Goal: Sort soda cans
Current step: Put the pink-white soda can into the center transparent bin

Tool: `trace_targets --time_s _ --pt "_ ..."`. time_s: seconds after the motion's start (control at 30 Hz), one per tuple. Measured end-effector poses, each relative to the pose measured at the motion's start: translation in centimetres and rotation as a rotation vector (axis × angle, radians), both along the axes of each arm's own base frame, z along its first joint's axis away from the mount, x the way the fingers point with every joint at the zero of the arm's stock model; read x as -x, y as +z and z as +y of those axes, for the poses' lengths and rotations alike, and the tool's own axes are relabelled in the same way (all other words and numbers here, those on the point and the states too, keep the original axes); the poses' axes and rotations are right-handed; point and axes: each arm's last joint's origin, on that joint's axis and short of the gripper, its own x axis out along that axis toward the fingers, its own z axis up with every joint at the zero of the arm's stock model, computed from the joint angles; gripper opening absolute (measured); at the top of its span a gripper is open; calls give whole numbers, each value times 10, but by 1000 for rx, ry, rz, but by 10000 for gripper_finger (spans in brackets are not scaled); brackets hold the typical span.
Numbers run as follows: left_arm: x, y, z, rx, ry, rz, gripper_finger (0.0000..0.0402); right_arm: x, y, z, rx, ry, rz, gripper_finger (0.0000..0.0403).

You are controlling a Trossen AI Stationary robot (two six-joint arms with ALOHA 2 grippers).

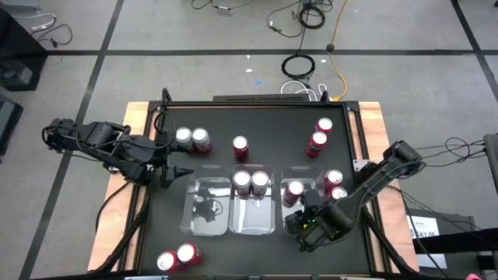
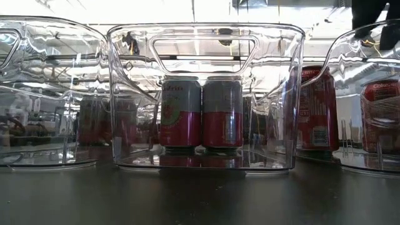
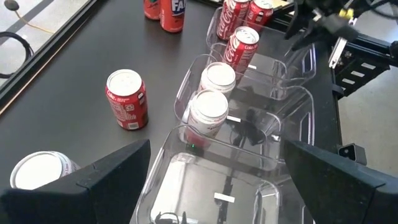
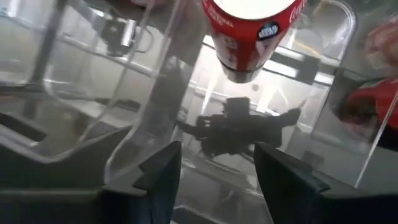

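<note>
Clear plastic everywhere on this black tabletop (image 1: 156, 233): three trays side by side, and the cans are spread all around them. The middle tray (image 1: 253, 222) holds two cans (image 1: 250, 183) standing upright and touching; the low view shows them as a red-and-grey pair (image 2: 201, 112). The right tray (image 1: 289, 210) has one red can (image 1: 294, 192) standing in it, and the left tray (image 1: 204, 222) has no can in it.

The left gripper (image 1: 180, 172) hovers just off the outer edge of the left tray, its jaws spread wide with nothing between them. Straight ahead of those jaws lie the trays in a line; just off to one side of them stands a red can (image 3: 127, 98) on its own, and a silver-topped can (image 3: 38, 171) sits right beside one finger.

The right gripper (image 1: 299, 225) is down at the near end of the right tray, jaws parted and empty. Directly ahead of them, seen from above, is that red can (image 4: 252, 31), well short of the fingertips.

Elsewhere: two cans (image 1: 191, 139) beyond the left jaws, two (image 1: 319, 136) at the far right, two (image 1: 334, 185) beside the right tray, two (image 1: 177, 257) at the near edge.
</note>
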Motion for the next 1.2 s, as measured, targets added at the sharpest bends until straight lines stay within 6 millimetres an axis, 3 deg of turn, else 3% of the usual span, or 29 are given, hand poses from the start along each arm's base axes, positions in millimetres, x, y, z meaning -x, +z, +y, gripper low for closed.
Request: trace_targets --time_s 0.13,0.4,0.6,0.97,1.2 --pt "0 0 0 -4 -3 0 374 -9 -13 -1 32 -12 35 167" --pt "0 0 0 -4 -3 0 374 -22 -29 -13 83 -18 98 69" --pt "0 0 0 2 1 0 374 -17 -53 -21 77 -122 98 24" --pt "0 0 0 8 -6 2 374 -19 -85 -31 37 -107 16 0" --pt "0 0 0 9 -6 2 374 -20 -94 -41 97 -72 -4 0"
